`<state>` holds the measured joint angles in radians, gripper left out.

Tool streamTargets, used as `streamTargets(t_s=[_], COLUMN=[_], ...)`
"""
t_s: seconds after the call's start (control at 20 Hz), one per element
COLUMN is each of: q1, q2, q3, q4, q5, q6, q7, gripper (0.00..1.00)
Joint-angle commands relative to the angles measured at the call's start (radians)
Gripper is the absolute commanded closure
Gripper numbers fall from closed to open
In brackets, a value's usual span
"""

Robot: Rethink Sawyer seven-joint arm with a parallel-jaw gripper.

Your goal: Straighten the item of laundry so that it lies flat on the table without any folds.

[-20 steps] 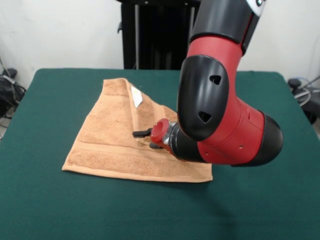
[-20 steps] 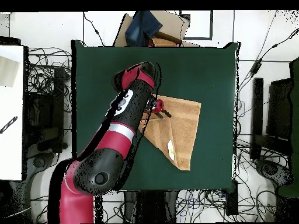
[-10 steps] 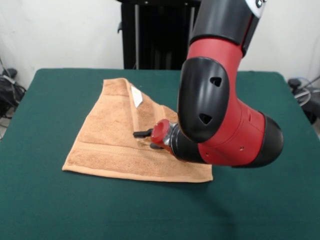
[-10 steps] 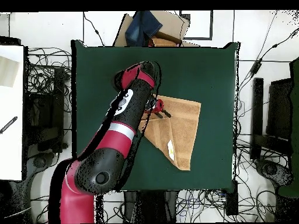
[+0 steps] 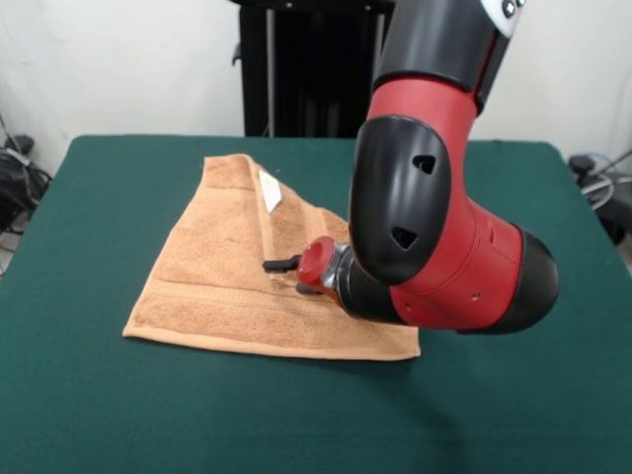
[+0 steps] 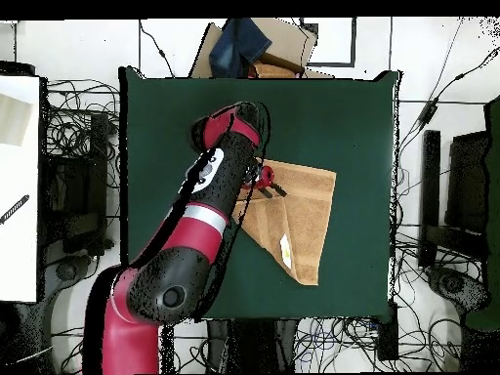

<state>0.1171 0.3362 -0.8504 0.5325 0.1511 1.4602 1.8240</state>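
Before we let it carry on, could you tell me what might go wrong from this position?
The gripper sits low over the tan terry-cloth towel, close to its folded layer; a pull may drag the whole towel across the dark green table rather than unfold it. The bulky red and black arm hides the towel's corner, so a snag there would go unseen.

The pincer (image 5: 279, 265) is hovering low over the middle of the towel (image 5: 217, 286), which is lying on the counter (image 5: 89, 395), with the tag (image 5: 270, 190) sitting behind it and the arm (image 5: 434, 247) extending to its right.
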Motion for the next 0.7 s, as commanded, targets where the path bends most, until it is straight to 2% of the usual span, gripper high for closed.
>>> streamTargets(t_s=[0.05,0.7], q1=[-0.028,-0.045], q2=[0.041,0.057], q3=[0.076,0.075], q4=[-0.063,-0.108], q5=[-0.001,-0.005], q6=[0.020,0.053], q7=[0.079,0.065], gripper=[0.00,0.00])
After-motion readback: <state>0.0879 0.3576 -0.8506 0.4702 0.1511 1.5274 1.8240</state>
